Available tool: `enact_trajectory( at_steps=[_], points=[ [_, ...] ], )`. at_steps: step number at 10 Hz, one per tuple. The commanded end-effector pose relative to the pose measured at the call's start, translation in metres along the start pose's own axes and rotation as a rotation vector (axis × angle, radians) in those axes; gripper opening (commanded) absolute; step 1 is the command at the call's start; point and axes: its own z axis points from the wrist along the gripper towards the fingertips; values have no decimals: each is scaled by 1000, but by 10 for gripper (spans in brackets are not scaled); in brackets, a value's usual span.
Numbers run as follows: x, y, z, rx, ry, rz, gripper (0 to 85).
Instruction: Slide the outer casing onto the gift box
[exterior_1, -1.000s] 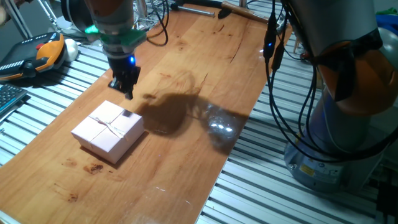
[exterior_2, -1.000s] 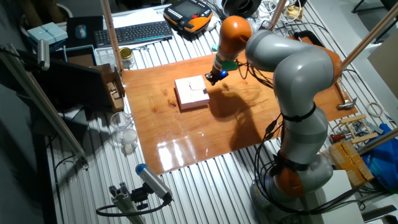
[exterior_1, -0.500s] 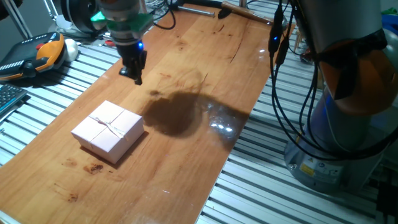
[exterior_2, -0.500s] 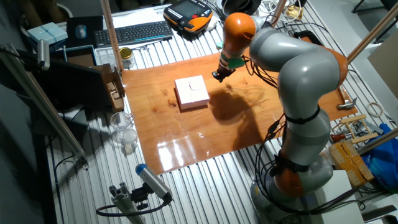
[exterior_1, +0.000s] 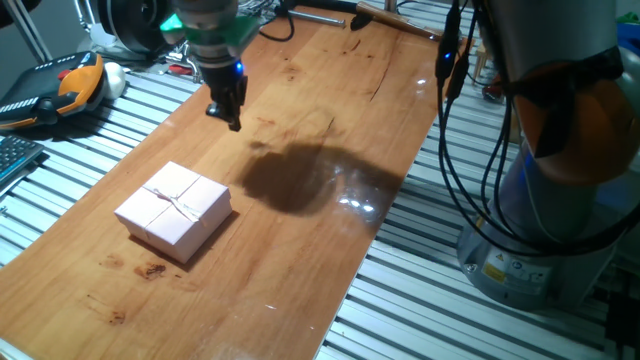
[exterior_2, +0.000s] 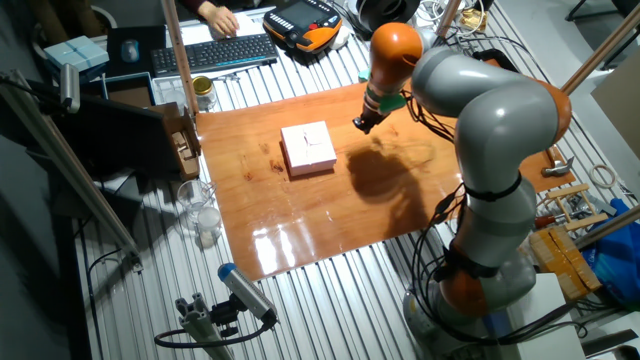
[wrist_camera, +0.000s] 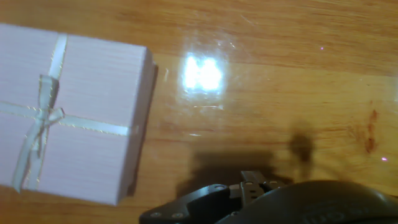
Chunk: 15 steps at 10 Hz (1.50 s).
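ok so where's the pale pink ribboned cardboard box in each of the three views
One fixed view: the pale pink ribboned cardboard box sits left of centre, below the claw.
The other fixed view: box at upper centre.
Hand view: box fills the left side.
Shared landmark: the orange-brown wooden tabletop beneath it.
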Motion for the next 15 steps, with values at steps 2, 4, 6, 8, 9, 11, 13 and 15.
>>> enact_trajectory(
  at_steps=[2, 4, 6, 8, 9, 11, 13, 15],
  points=[
    [3, -7, -3, 15, -12, -19, 0],
    [4, -7, -4, 30, -15, -21, 0],
    [9, -9, -8, 25, -3, -27, 0],
    [13, -8, -12, 31, 6, -27, 0],
    [14, -8, -13, 33, 7, -24, 0],
    [14, -8, -12, 21, -10, 3, 0],
    [13, -6, -11, -19, -25, 36, 0],
    [12, -4, -11, -44, -23, 55, 0]
  ],
)
